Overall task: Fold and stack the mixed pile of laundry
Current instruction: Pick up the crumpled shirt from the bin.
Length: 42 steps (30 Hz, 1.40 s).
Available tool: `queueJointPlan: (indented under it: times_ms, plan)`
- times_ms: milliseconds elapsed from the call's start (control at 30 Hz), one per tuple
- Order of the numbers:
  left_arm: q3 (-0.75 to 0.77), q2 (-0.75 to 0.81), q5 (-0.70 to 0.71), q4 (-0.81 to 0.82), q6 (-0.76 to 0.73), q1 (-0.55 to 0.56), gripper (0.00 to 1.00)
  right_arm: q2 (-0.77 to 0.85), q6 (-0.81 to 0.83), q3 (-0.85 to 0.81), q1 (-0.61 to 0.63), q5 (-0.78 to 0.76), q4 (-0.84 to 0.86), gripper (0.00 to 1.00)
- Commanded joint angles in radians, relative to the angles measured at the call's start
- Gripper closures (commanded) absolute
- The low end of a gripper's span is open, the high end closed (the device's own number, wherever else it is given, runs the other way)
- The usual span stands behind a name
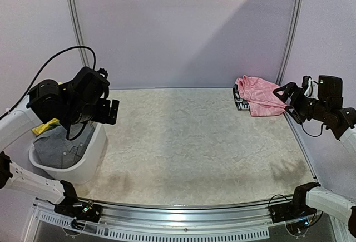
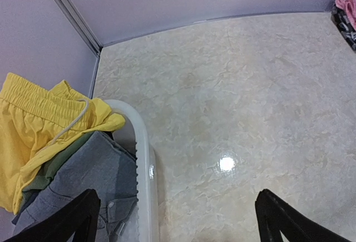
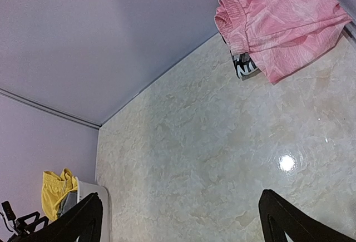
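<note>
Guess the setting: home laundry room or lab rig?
Probably a lab robot cell, not a home: plain walls with metal poles, a marbled tabletop, and a white tub of clothes.

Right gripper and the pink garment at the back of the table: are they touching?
Apart. The right wrist view shows a wide stretch of bare table between the open right gripper and the pink garment.
</note>
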State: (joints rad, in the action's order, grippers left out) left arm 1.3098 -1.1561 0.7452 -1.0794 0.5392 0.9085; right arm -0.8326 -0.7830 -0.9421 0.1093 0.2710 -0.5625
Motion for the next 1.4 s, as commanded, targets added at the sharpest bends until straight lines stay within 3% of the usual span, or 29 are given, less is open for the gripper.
queueJointPlan:
  times_ms: [0, 267, 533, 733, 1067, 1367]
  plan:
    - [-0.005, 0.043, 0.031, -0.087, 0.06, -0.034, 0.0, -0.043, -0.027, -0.041, 0.0, -0.011, 0.016, 0.01]
    - [-0.006, 0.081, -0.014, -0.23, 0.15, -0.124, 0.02, -0.107, -0.035, -0.057, 0.0, 0.002, -0.003, 0.01]
    - [0.005, 0.019, -0.18, -0.42, 0.235, -0.333, 0.1, -0.134, -0.054, -0.006, 0.0, 0.023, 0.045, 0.01]
    - [-0.032, -0.015, -0.177, -0.507, 0.309, -0.405, 0.12, -0.167, -0.084, -0.004, 0.0, 0.06, 0.07, 0.01]
    - [-0.174, 0.038, -0.218, -0.427, 0.358, -0.651, 0.14, -0.19, -0.092, -0.019, 0.0, 0.066, 0.08, 0.01]
    - [-0.376, 0.094, -0.309, -0.2, 0.368, -0.817, 0.18, -0.206, -0.087, -0.019, 0.001, 0.068, 0.079, 0.01]
